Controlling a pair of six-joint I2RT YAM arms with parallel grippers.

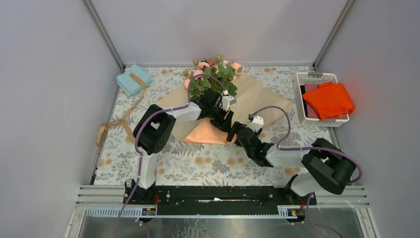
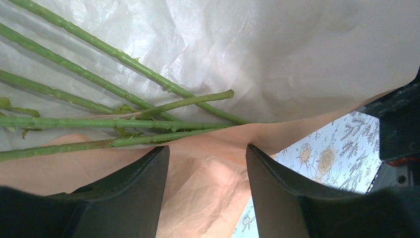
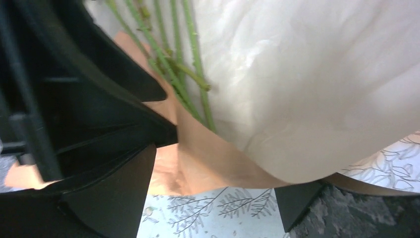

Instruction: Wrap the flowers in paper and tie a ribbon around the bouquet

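Left of the sheet, a long narrow tan-brown ribbon (image 1: 120, 118) lies limp on the floral tablecloth (image 1: 198, 163). It runs from a folded light blue cloth (image 1: 132, 79) toward the near edge, well apart from the sheet and untouched, so the tying step is not yet begun.

The landmark is a large crinkly square sheet of peach-orange wrapping paper (image 1: 262, 96), spread flat with its pale inner face up. On it lies the bunch of small pink roses with green leaves (image 1: 215, 77). The heads overhang the sheet's far corner, and the long thin green stems (image 2: 99, 124) point toward its near corner. That near corner is folded up, and the peach flap covers most of the stem ends. Neither side of the sheet is rolled over the bunch, and no cone is formed. Wrapping therefore appears to be at its first fold only.

Over the flap, just left of the stem ends, the left gripper (image 2: 207, 148) hovers with its jaws apart and nothing pinched between them. Just right of it, at the flap's near edge, the right gripper (image 3: 218, 171) stands wide open, with paper edge and tablecloth showing between its fingers.

Right of the sheet and close beside it, a white slatted basket (image 1: 317, 77) holds a bright orange cloth (image 1: 328, 100), which plays no part in the task.
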